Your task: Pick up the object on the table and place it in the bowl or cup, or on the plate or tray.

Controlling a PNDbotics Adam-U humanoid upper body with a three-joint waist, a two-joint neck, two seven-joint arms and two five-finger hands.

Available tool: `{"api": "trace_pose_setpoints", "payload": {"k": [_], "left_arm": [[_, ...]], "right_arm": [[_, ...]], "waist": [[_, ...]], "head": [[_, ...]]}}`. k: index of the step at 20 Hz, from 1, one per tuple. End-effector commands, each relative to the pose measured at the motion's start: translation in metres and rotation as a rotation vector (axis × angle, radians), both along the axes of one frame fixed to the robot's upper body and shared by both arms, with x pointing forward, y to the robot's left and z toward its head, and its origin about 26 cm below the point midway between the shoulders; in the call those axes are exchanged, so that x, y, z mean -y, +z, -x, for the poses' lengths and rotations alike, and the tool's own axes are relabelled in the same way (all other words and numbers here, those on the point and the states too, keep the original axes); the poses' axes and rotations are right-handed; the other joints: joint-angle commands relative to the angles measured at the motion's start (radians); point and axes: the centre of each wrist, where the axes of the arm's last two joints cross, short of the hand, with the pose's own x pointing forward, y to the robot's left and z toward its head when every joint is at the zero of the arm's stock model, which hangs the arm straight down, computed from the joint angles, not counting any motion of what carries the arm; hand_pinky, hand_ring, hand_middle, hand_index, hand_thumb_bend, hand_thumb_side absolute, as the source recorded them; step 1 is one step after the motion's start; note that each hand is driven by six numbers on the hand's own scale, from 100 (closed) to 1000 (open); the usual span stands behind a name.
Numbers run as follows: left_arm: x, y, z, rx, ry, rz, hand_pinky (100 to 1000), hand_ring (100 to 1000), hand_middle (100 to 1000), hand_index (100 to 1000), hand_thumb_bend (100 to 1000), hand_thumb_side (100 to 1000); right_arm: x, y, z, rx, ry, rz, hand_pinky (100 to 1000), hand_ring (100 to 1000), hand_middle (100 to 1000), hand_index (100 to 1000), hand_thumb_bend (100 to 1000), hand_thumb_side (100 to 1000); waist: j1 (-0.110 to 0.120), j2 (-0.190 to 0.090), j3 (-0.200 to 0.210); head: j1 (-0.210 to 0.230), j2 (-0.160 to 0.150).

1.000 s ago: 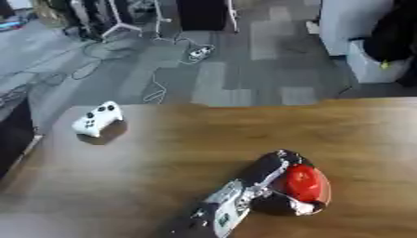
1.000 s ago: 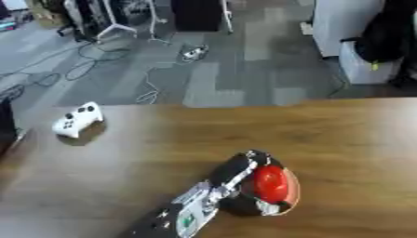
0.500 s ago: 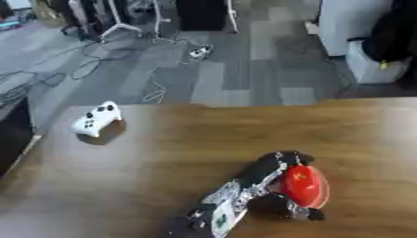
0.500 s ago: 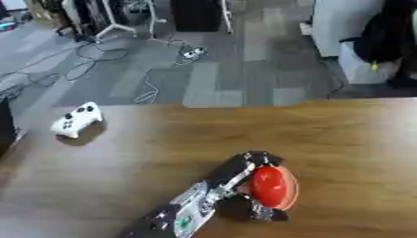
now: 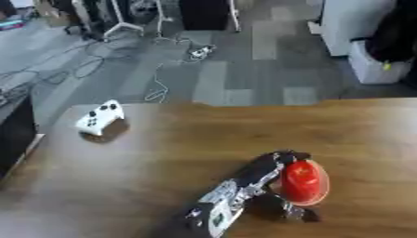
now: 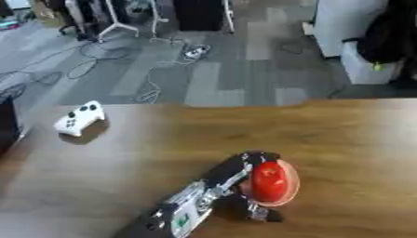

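Left hand, fingers curled round red rounded object over orange plate on wooden tabletop; little changed over the last second, grasp kept, object seemingly at plate, release judged pending; white game controller far left; right hand unseen.

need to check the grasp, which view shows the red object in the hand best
The left eye view shows the red object slightly better: it appears a bit larger, with the left hand curled around it. The right eye view shows nearly the same: the red object against the fingers, above the wooden table.
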Motion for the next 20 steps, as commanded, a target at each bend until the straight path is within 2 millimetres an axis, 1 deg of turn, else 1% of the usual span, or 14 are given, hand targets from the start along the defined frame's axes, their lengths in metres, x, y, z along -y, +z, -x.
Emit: {"api": "trace_pose_setpoints", "payload": {"k": [1, 2, 3, 4, 5, 6, 7, 11, 12, 13, 20], "left_arm": [[-0.009, 0.008, -0.002, -0.009, -0.005, -0.068, 748, 892, 873, 1000, 855, 960], [-0.009, 0.009, -0.002, -0.018, -0.008, -0.080, 754, 896, 876, 1000, 855, 963], [-0.010, 0.010, -0.002, -0.026, -0.012, -0.091, 822, 931, 897, 1000, 870, 985], [-0.011, 0.011, -0.002, -0.032, -0.016, -0.101, 804, 922, 893, 1000, 866, 980], [-0.011, 0.012, -0.002, -0.034, -0.020, -0.107, 907, 976, 911, 1000, 891, 997], [-0.011, 0.014, -0.002, -0.035, -0.023, -0.112, 899, 971, 911, 1000, 888, 997], [-0.011, 0.016, -0.002, -0.032, -0.026, -0.114, 1000, 1000, 920, 1000, 911, 985], [-0.013, 0.023, -0.001, -0.013, -0.019, -0.121, 1000, 1000, 925, 1000, 935, 951], [-0.014, 0.024, -0.001, -0.008, -0.013, -0.121, 1000, 1000, 926, 1000, 1000, 915], [-0.015, 0.026, -0.001, -0.002, -0.005, -0.121, 995, 1000, 926, 1000, 938, 943], [-0.026, 0.041, -0.001, 0.050, 0.055, -0.138, 956, 986, 908, 1000, 939, 927]], "right_arm": [[0.002, 0.002, 0.001, 0.006, 0.003, 0.008, 448, 679, 710, 886, 100, 727], [0.002, 0.002, 0.002, 0.005, 0.003, 0.008, 448, 679, 710, 886, 100, 728], [0.002, 0.002, 0.002, 0.004, 0.002, 0.008, 448, 680, 710, 886, 100, 728], [0.003, 0.002, 0.002, 0.003, 0.002, 0.008, 448, 680, 710, 887, 100, 728], [0.003, 0.001, 0.002, 0.003, 0.001, 0.008, 449, 680, 710, 887, 100, 728], [0.003, 0.001, 0.002, 0.002, 0.001, 0.008, 449, 680, 710, 887, 100, 729], [0.003, 0.001, 0.002, 0.001, 0.000, 0.008, 449, 680, 710, 887, 100, 729], [0.004, 0.000, 0.003, -0.002, 0.000, 0.008, 450, 681, 711, 887, 100, 731], [0.004, 0.000, 0.003, -0.003, 0.000, 0.008, 450, 681, 711, 887, 100, 728], [0.004, 0.000, 0.003, -0.004, -0.001, 0.008, 451, 681, 711, 888, 100, 731], [0.006, -0.002, 0.006, -0.012, -0.004, 0.008, 452, 682, 712, 889, 100, 736]], "waist": [[-0.007, -0.019, 0.004], [-0.007, -0.020, 0.005], [-0.007, -0.021, 0.006], [-0.007, -0.022, 0.007], [-0.008, -0.023, 0.008], [-0.009, -0.025, 0.009], [-0.009, -0.026, 0.009], [-0.012, -0.031, 0.013], [-0.012, -0.032, 0.014], [-0.013, -0.033, 0.016], [-0.019, -0.046, 0.029]], "head": [[-0.013, 0.002], [-0.014, 0.003], [-0.015, 0.004], [-0.015, 0.005], [-0.016, 0.005], [-0.016, 0.006], [-0.017, 0.006], [-0.017, 0.009], [-0.018, 0.010], [-0.019, 0.011], [-0.023, 0.012]]}}
